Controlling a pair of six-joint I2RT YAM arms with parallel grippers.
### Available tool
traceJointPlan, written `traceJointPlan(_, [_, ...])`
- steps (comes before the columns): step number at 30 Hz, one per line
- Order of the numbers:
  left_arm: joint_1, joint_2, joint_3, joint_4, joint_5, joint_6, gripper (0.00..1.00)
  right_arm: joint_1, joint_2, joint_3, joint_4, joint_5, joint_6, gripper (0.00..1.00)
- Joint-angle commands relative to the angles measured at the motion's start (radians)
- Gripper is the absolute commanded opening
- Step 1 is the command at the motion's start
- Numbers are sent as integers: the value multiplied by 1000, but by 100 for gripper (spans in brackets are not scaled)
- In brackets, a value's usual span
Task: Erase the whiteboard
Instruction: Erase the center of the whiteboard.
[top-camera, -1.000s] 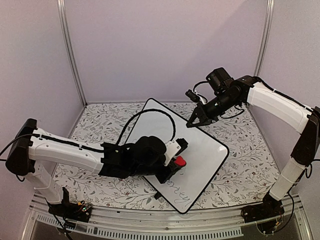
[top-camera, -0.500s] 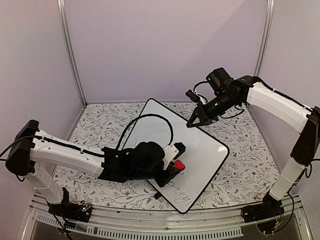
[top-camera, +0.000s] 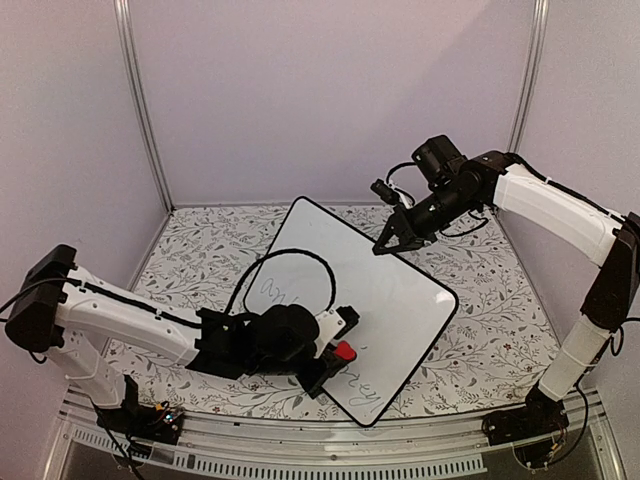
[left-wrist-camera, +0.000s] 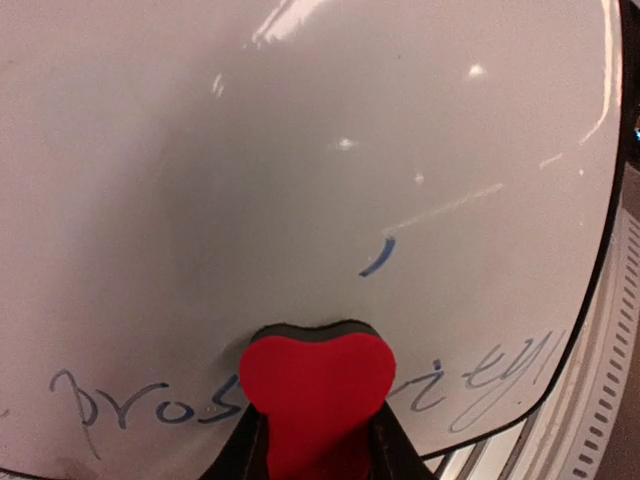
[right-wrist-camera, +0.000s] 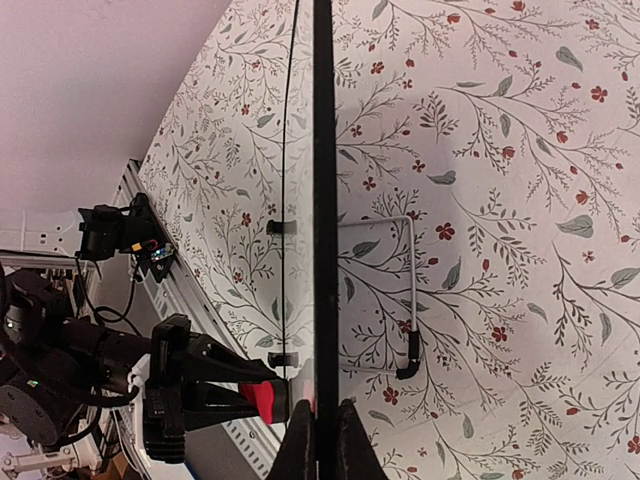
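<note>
Clamps a red eraser (left-wrist-camera: 316, 390) between the dark fingers (left-wrist-camera: 246, 456) of the left gripper (left-wrist-camera: 316, 448), jaws shut on its two sides, dark felt face pressed flat to the whiteboard (left-wrist-camera: 300, 140). Covers the middle of a blue cursive word there (only "pros" on one side and "ity" on the other readable), written along the near rim. Leaves a short blue stroke (left-wrist-camera: 376, 260) bare just beyond the eraser, on a white surface with faint smears and glare spots. Seen from above, places that gripper close to the board's front corner, with more handwriting (top-camera: 272, 291) beside the black wrist, farther left on the board. Pinches the whiteboard's thin black rim at the far edge with the right gripper (right-wrist-camera: 322, 450), fingers closed on it from both faces, board seen edge-on between them. Shows a thin wire loop (right-wrist-camera: 409, 300) on the side of the rim away from the eraser. Finds the whiteboard cornerwise on a flowered tablecloth (top-camera: 495, 335), mid-table between the two arms, one corner toward the front rail, whether flat or propped up not clear.
</note>
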Motion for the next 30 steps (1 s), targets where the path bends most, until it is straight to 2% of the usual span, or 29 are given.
traceJointPlan(1, [-1,-6,-17,-81,-23,-7,0,27,23,11,-6,-14,-11,0])
traceJointPlan(16, [-10,35,178,-86,-53,110,0,27,21,11,-6,-11,-11,0])
traceJointPlan(30, [-41,120,136,-87,-20,47,0,27,14,6,-5,-11,-11,0])
